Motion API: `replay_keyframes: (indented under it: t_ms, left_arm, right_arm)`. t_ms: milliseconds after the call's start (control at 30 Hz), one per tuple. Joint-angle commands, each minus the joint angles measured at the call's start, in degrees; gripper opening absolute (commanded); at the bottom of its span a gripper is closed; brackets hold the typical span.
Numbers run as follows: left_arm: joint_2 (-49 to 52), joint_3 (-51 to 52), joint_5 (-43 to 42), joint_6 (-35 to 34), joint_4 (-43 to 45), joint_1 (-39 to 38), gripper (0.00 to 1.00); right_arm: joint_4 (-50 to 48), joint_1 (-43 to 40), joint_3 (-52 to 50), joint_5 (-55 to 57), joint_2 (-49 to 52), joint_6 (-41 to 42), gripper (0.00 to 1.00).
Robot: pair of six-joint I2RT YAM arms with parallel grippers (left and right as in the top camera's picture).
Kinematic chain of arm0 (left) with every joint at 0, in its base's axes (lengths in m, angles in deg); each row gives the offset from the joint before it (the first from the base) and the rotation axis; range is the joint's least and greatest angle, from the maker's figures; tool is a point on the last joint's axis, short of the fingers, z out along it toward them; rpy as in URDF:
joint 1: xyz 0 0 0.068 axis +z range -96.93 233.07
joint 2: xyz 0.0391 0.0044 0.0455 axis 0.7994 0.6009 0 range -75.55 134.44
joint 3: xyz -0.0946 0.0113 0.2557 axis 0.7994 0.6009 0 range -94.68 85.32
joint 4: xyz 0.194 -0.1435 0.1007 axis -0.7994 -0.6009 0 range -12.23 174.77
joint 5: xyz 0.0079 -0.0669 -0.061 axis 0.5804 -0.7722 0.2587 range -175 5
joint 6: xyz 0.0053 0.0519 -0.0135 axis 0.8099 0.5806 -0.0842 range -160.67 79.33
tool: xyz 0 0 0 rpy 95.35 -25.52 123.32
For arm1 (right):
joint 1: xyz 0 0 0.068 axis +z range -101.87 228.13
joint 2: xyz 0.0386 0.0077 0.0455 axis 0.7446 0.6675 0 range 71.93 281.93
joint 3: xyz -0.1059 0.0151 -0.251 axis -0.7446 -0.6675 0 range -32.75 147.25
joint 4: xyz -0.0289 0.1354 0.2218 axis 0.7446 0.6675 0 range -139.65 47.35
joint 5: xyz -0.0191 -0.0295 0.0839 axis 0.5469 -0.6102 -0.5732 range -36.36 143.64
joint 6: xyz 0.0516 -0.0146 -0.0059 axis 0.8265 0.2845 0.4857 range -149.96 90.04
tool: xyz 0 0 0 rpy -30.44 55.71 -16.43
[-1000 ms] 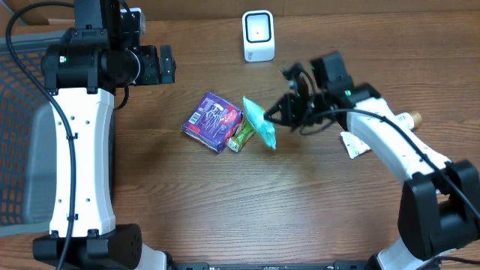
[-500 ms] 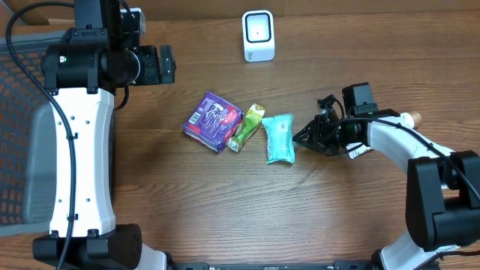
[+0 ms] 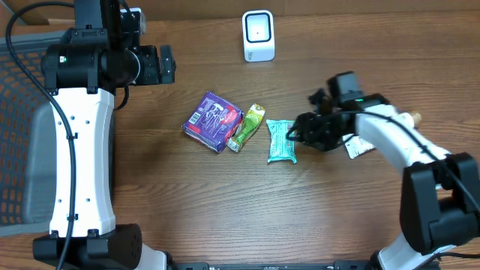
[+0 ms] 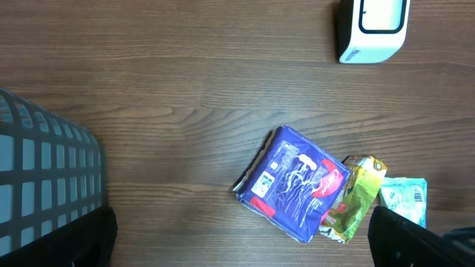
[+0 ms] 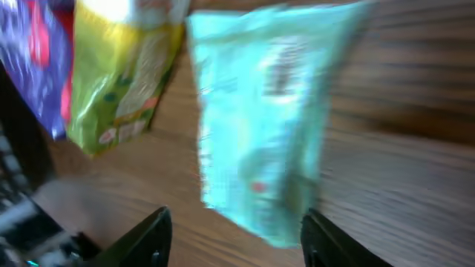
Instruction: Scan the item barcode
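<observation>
Your right gripper (image 3: 298, 133) has let go of the teal packet (image 3: 282, 141): jaws apart, packet now flat on the table (image 3: 225, 202) beside the green packet (image 3: 247, 127). Your left gripper (image 3: 163, 65) is unchanged, wide open.

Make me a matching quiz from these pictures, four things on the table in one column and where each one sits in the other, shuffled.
Things:
1. purple packet
2. green packet
3. teal packet
4. white scanner

Places:
A. standing apart, beyond the packets
B. right by the right claw
C. leftmost of the three packets
D. middle of the three packets

Pairs: 1-C, 2-D, 3-B, 4-A
</observation>
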Motion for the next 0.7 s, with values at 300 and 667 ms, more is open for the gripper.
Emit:
replay_keyframes:
  t_ms: [300,667]
  left_arm:
    - [0.1,-0.3,-0.5,1.3,0.1,0.2,1.00]
    - [0.1,-0.3,-0.5,1.3,0.1,0.2,0.99]
  right_arm:
    - [-3.4,17.8,1.2,17.6,-0.7,-2.0,0.45]
    - [2.3,17.8,0.8,25.0,-0.4,-3.0,0.46]
